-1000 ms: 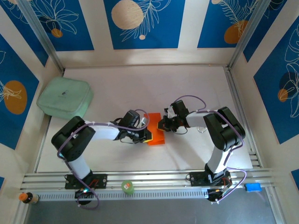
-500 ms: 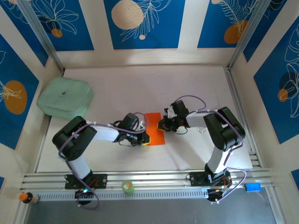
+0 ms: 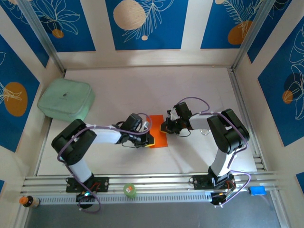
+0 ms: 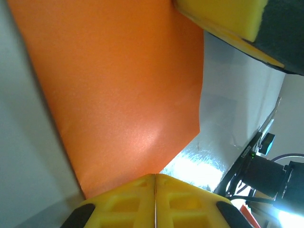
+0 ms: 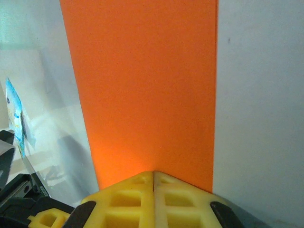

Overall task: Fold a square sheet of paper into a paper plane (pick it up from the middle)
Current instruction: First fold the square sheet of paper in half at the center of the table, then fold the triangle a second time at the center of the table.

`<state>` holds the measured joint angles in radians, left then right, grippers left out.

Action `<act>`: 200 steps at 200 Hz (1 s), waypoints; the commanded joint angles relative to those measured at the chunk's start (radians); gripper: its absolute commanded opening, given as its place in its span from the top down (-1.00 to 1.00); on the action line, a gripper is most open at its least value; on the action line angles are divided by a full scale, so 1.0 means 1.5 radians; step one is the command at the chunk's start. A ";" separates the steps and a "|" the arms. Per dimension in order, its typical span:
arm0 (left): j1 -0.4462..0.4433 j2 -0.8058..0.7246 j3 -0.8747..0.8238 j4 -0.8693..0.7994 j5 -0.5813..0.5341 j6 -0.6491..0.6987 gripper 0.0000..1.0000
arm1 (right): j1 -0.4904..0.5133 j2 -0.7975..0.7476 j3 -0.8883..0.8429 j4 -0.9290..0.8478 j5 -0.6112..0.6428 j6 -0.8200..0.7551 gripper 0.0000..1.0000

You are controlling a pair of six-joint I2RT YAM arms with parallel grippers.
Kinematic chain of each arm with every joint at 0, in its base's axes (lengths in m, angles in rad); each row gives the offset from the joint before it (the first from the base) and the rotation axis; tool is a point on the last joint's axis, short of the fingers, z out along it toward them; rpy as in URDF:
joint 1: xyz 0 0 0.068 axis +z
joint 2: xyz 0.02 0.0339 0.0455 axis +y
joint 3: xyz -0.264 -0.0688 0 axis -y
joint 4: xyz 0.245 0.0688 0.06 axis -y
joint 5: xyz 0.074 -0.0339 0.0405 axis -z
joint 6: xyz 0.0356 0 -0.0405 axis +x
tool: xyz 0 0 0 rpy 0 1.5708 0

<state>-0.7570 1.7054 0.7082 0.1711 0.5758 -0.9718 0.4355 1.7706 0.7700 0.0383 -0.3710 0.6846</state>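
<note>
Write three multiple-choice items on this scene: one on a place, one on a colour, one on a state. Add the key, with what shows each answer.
1. Where does the square sheet of paper lie?
A. on top of the cushion-like pad
B. on the table between the two grippers
C. on the front rail

2. What colour is the cushion-like pad?
A. pale green
B. red
C. black

3. How do the fingers of the right gripper stand?
A. wide apart
B. closed together
C. clamped around a bottle

Key:
1 B: in the top view the left gripper and the right gripper sit at opposite edges of the sheet.
2 A: the pad at the far left of the table is pale green.
3 B: the right wrist view shows only a thin seam between the fingers.
</note>
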 commanded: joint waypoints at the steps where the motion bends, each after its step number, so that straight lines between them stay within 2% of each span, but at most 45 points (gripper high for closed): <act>1: -0.006 0.023 -0.016 0.007 0.019 -0.007 0.86 | -0.006 0.012 -0.028 -0.063 0.045 0.001 1.00; 33: -0.007 0.017 -0.044 -0.023 0.025 0.025 0.86 | -0.007 0.012 -0.028 -0.065 0.048 0.001 1.00; 82: -0.015 -0.018 -0.033 -0.153 0.002 0.109 0.86 | -0.009 0.012 -0.027 -0.066 0.046 -0.001 1.00; 99: -0.015 -0.042 -0.033 -0.155 -0.004 0.110 0.85 | -0.009 0.010 -0.022 -0.068 0.039 -0.005 1.00; 140: -0.005 -0.153 -0.019 -0.154 -0.094 0.103 0.83 | 0.001 -0.026 0.025 -0.084 -0.011 -0.029 1.00; 167: 0.033 -0.175 0.009 -0.155 -0.126 0.099 0.82 | 0.012 -0.103 0.059 -0.109 0.005 -0.021 0.80; 200: 0.090 -0.107 0.073 -0.105 -0.067 0.090 0.81 | 0.007 -0.219 -0.010 -0.097 0.077 0.046 0.35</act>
<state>-0.6735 1.4704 0.7422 -0.0288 0.4435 -0.8356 0.4469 1.5501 0.8143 -0.0872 -0.3218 0.6895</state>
